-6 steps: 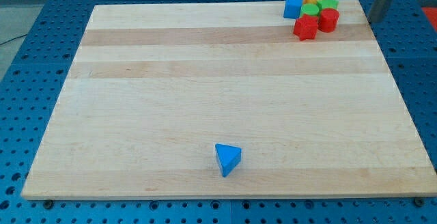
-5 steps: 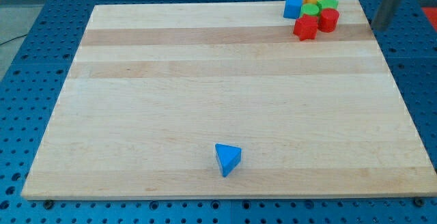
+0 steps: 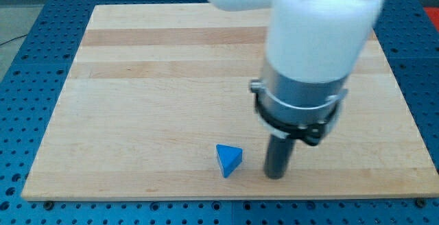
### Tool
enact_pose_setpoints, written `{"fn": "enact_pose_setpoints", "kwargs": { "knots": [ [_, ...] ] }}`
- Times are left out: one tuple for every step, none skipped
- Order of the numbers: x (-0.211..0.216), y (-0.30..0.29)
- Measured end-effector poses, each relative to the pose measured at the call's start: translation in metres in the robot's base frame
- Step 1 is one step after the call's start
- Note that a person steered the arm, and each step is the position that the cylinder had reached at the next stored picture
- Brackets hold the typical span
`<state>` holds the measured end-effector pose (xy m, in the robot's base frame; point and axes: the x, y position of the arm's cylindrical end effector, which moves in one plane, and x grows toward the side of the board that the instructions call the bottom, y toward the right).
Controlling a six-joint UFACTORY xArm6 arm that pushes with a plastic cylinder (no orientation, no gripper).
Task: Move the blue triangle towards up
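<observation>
The blue triangle [image 3: 228, 160] lies near the view's bottom edge of the wooden board [image 3: 137, 81], a little left of centre. My tip [image 3: 275, 176] stands on the board just to the triangle's right and slightly lower, a short gap apart from it. The white and grey arm body above the rod fills the view's upper right and hides the top right corner of the board.
The cluster of coloured blocks at the board's top right corner is hidden behind the arm. The board rests on a blue perforated table [image 3: 20, 81].
The arm has swung from the top right edge of the view down to the board's bottom, beside the blue triangle. The triangle has not moved. The block cluster is now covered.
</observation>
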<state>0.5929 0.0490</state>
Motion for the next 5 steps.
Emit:
{"fn": "enact_pose_setpoints", "kwargs": {
  "knots": [
    [0.001, -0.041],
    [0.001, -0.071],
    [-0.013, -0.092],
    [-0.03, -0.093],
    [-0.049, -0.06]
  ]
}}
